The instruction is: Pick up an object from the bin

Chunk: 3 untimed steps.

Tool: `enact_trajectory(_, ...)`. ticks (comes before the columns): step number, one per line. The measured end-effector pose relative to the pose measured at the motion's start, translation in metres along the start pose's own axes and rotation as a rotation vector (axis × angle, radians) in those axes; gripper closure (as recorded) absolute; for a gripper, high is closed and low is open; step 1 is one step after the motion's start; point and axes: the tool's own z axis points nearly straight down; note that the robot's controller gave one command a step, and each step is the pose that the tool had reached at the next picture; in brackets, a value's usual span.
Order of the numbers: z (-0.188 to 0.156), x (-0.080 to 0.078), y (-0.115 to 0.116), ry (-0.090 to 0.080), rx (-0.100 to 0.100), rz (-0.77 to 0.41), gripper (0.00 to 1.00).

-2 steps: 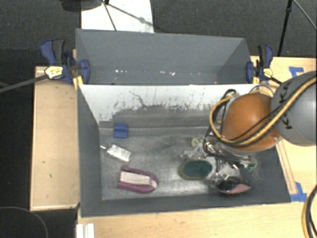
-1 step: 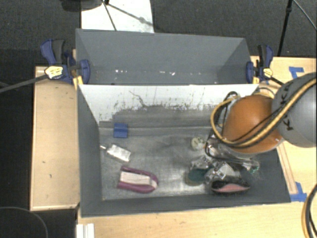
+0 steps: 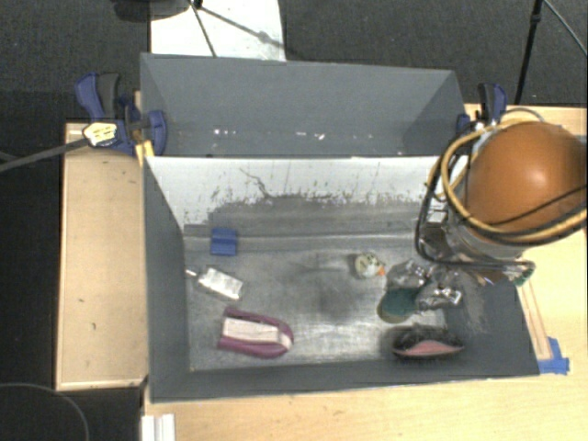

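Observation:
My gripper [image 3: 430, 288] hangs low over the right part of the bin floor, below the arm's orange dome. A dark green roundish thing [image 3: 396, 306] lies right at its left lower side; whether they touch I cannot tell. In front of the gripper, near the bin's front wall, lies a flat dark thing with a pink stripe [image 3: 427, 343]. A small whitish ball-like thing [image 3: 368, 265] sits just left of the gripper, further back.
On the left half of the floor lie a blue block [image 3: 223, 241], a silvery white packet [image 3: 219, 283] and a purple and white oblong thing [image 3: 254, 333]. The arm reaches in over the right wall.

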Motion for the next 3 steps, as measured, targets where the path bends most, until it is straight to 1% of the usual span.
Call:
enact_trajectory(1, 0.05, 0.012, -0.034, 0.007, -0.01, -0.162, 1.0)
enact_trajectory(2, -0.068, 0.011, -0.044, -0.001, 0.002, -0.178, 1.0)
enact_trajectory(3, -0.095, -0.008, -0.029, 0.0, -0.004, -0.373, 1.0)
